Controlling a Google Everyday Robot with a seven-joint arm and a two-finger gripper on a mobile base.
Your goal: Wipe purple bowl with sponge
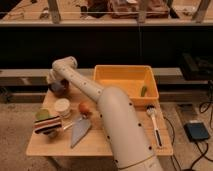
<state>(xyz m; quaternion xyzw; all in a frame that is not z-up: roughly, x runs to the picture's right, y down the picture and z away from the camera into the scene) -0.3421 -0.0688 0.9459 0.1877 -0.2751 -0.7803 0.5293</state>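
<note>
purple round bowl sits upright under the jaws.

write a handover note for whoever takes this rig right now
Gripper: low at the table's back left corner, right at the purple bowl, partly covering it.
Sponge: not visible; cannot tell if the gripper holds it.
Cup: just in front of the bowl.
Done: arm is at the bowl.
Left: confirm the sponge, wipe the bowl, lift clear.
</note>
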